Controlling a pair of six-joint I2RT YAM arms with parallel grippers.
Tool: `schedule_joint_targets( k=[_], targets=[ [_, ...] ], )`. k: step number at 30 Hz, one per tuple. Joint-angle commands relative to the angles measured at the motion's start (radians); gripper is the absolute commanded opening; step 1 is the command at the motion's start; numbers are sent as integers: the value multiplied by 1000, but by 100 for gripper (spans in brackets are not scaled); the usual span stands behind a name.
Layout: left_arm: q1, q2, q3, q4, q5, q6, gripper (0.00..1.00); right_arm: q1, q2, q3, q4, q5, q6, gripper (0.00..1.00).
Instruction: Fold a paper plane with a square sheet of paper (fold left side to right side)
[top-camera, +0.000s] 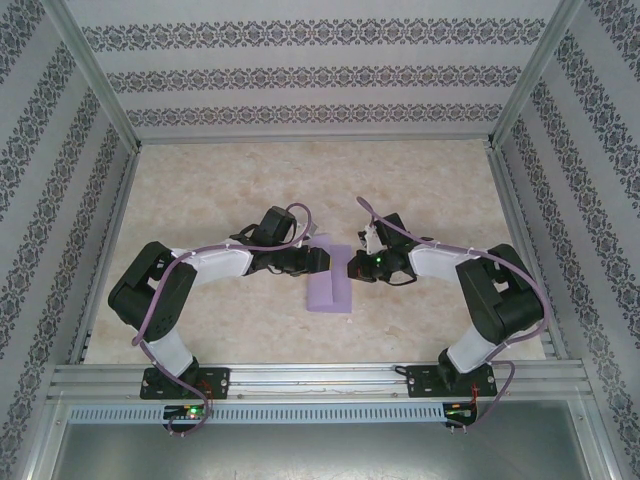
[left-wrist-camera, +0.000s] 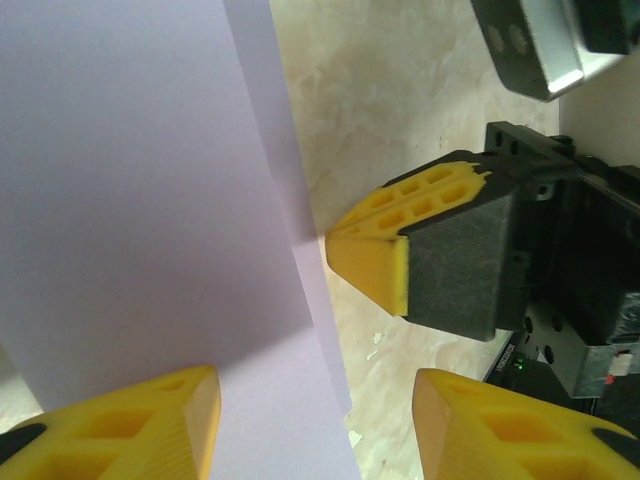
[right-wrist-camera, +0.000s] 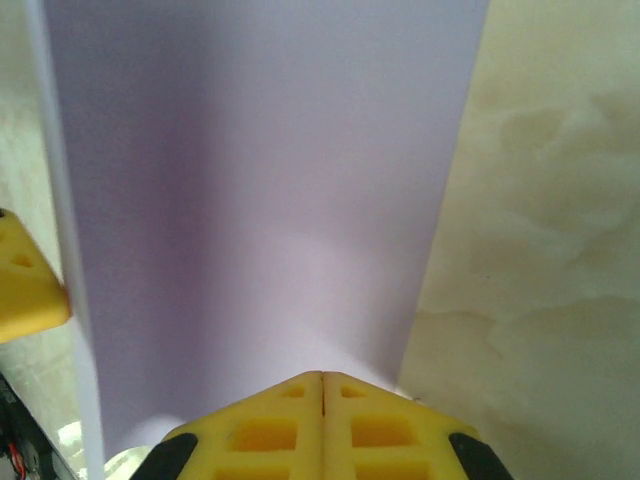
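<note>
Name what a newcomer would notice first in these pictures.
The lavender paper lies in the middle of the table, a narrow strip. The shut right gripper has its yellow tip at the paper's edge; the left gripper stands open astride the paper's long edge.

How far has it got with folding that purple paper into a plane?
Done: the paper already lies doubled into a narrow strip, two layers showing along one edge. In hand: the right gripper, shut, rests its tip on the strip, while the left gripper hovers open over it. To do: every nose and wing fold; there is no point or dart shape yet.
</note>
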Motion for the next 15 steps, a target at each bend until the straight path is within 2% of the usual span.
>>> schedule_joint_targets(
  k=[1,6,12,15],
  targets=[
    [-15,0,19,-24,-12,9,50,-10,-38,1,17,-10,3,10],
    [-16,7,22,-26,-9,7,43,-38,-84,-23,54,-44,17,21],
    [-16,3,24,-36,-18,10,36,-80,-126,-97,225,-183,91,40],
    [-15,0,22,-37,-20,10,32,-81,-110,-101,286,-249,118,45]
  ],
)
